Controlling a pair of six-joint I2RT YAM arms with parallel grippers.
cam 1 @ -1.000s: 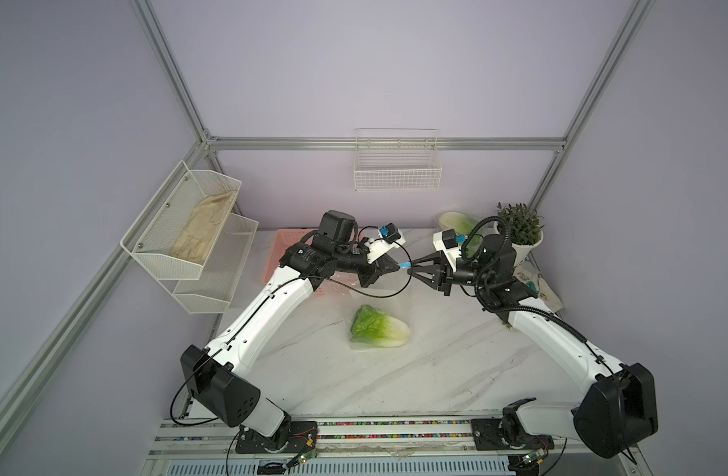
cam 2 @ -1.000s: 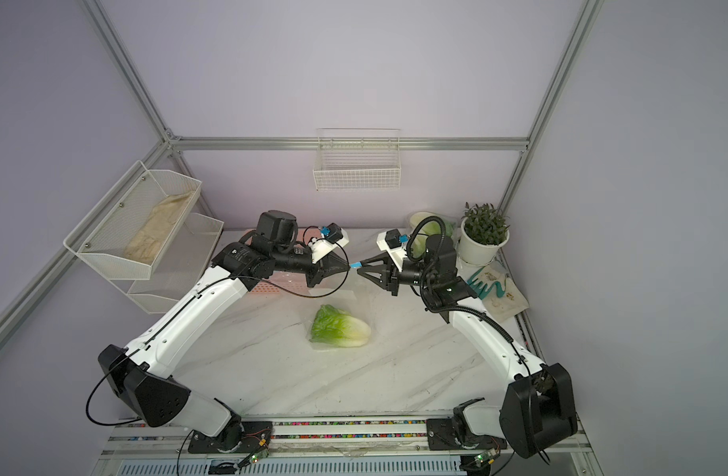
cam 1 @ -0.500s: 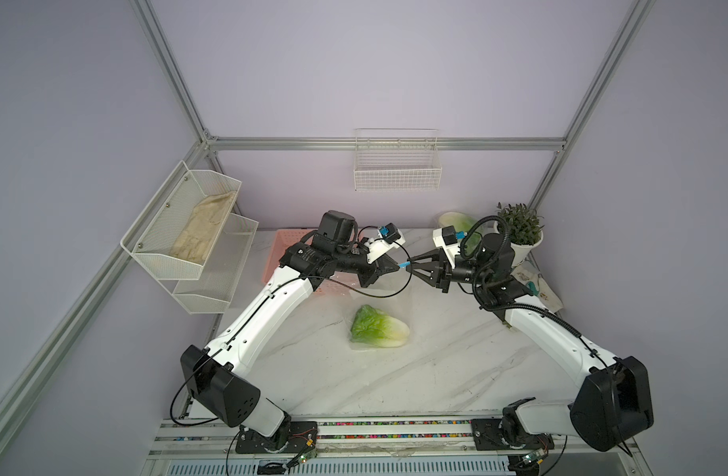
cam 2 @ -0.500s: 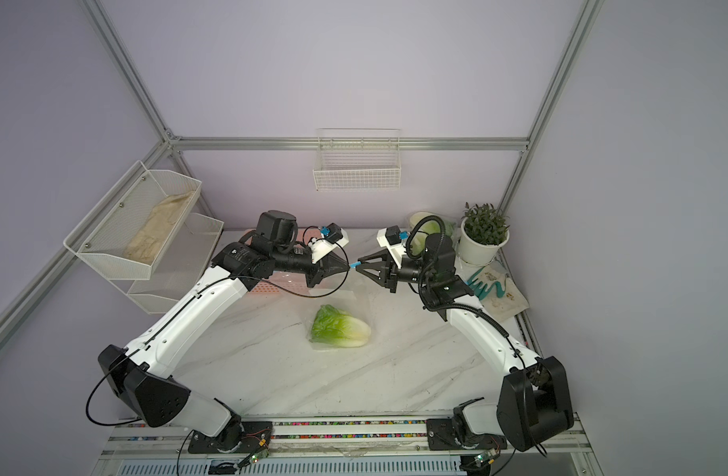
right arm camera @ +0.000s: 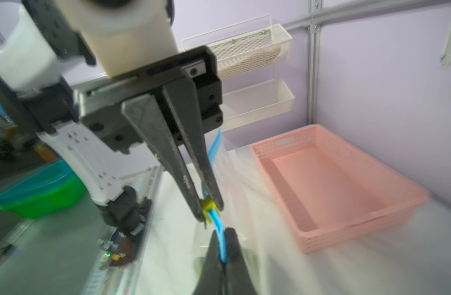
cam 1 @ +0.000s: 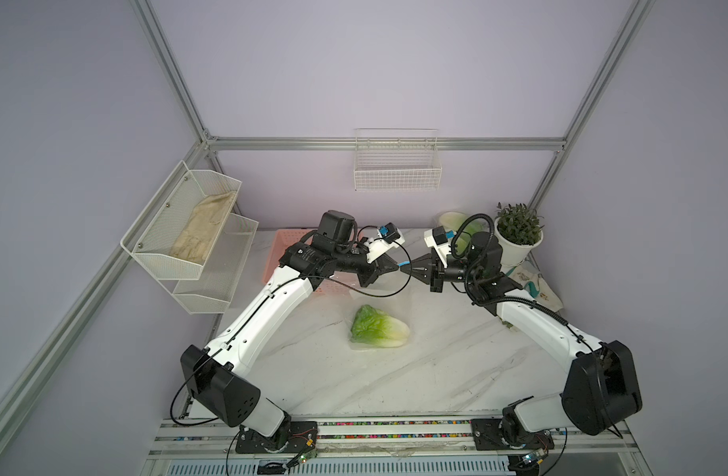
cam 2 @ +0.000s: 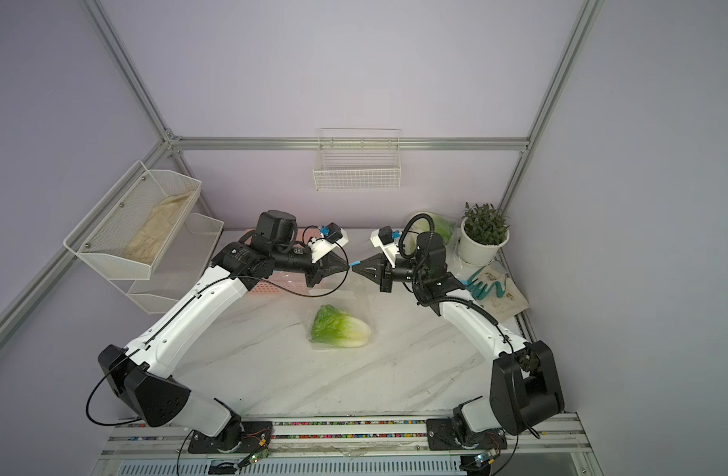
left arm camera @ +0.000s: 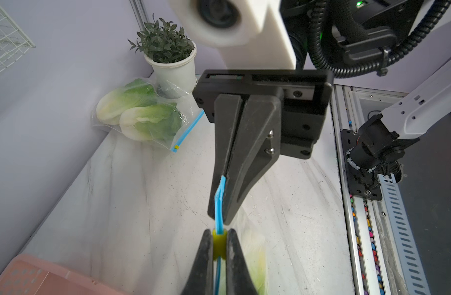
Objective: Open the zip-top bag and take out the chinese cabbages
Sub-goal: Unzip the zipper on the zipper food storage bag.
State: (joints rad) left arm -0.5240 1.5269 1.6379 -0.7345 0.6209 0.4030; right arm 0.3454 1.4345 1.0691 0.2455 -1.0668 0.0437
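A clear zip-top bag [cam 1: 399, 301] hangs between my two grippers, which meet tip to tip above the table's middle in both top views. Its lower part rests on the marble with one of the chinese cabbages [cam 1: 379, 331] [cam 2: 339, 327] inside, green leaves and a white stem end. My left gripper [cam 1: 397, 268] [left arm camera: 218, 235] is shut on the yellow slider [left arm camera: 218, 244] [right arm camera: 208, 205] of the zip. My right gripper [cam 1: 407, 270] [right arm camera: 222, 233] is shut on the blue zip strip [left arm camera: 219, 204] [right arm camera: 218, 222] just beyond the slider.
A second sealed bag with two cabbages [left arm camera: 140, 115] lies at the back right beside a potted plant [cam 1: 517, 239]. A pink basket [right arm camera: 334, 184] stands at the back left behind my left arm. Gloves on a cloth [cam 1: 535, 286] lie at the right edge. White mesh racks [cam 1: 189, 230] hang on the left wall.
My right gripper has moved left up to the left gripper's tips and closed on the blue zip strip. The left arm, the bag and the cabbage have stayed put.
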